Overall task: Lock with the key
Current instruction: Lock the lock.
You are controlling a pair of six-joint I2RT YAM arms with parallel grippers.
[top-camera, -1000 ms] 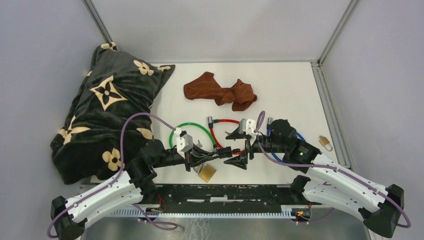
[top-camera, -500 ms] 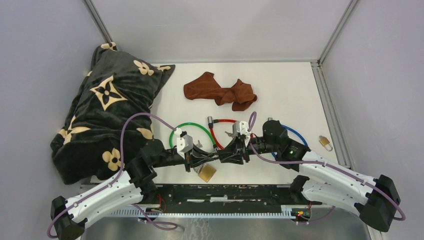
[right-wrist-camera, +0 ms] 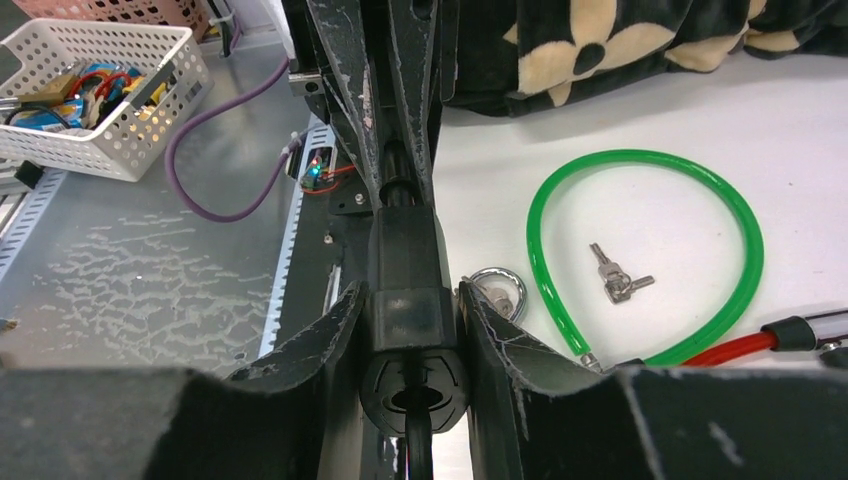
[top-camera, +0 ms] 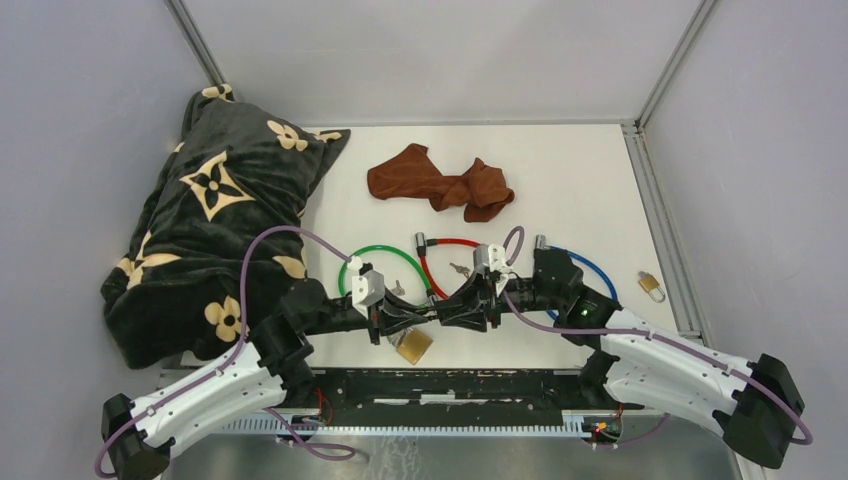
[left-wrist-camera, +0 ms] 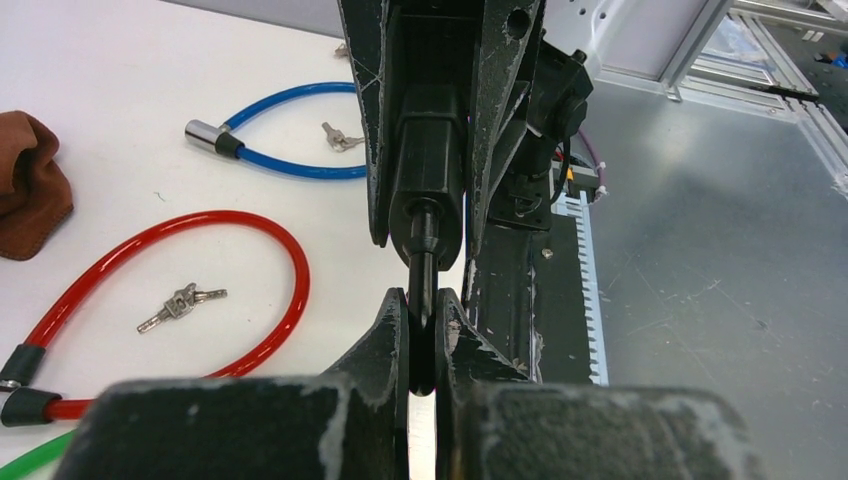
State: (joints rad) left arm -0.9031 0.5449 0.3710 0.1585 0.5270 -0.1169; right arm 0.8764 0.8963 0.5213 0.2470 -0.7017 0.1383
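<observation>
A black cable lock hangs between my two grippers at the table's near middle. My left gripper (top-camera: pixel 436 310) (left-wrist-camera: pixel 422 300) is shut on the lock's thin black cable end (left-wrist-camera: pixel 423 268). My right gripper (top-camera: pixel 462 308) (right-wrist-camera: pixel 410 295) faces it, its fingers pressed on both sides of the black lock body (left-wrist-camera: pixel 428 160) (right-wrist-camera: pixel 405 262). No key is in either gripper. One small key bunch (left-wrist-camera: pixel 180 303) lies inside the red cable loop (left-wrist-camera: pixel 250 250), another key bunch (right-wrist-camera: pixel 617 277) inside the green loop (right-wrist-camera: pixel 740 230), and a third key bunch (left-wrist-camera: pixel 340 138) by the blue cable (left-wrist-camera: pixel 290 165).
A brass padlock (top-camera: pixel 413 345) lies just under the left gripper, and another brass padlock (top-camera: pixel 651 286) sits at the right edge. A brown cloth (top-camera: pixel 440 185) lies further back, and a black flowered blanket (top-camera: pixel 215 220) fills the left side. A white basket (right-wrist-camera: pixel 95 95) stands off the table.
My right gripper has closed from wide open onto the black lock body. The left arm has stayed put.
</observation>
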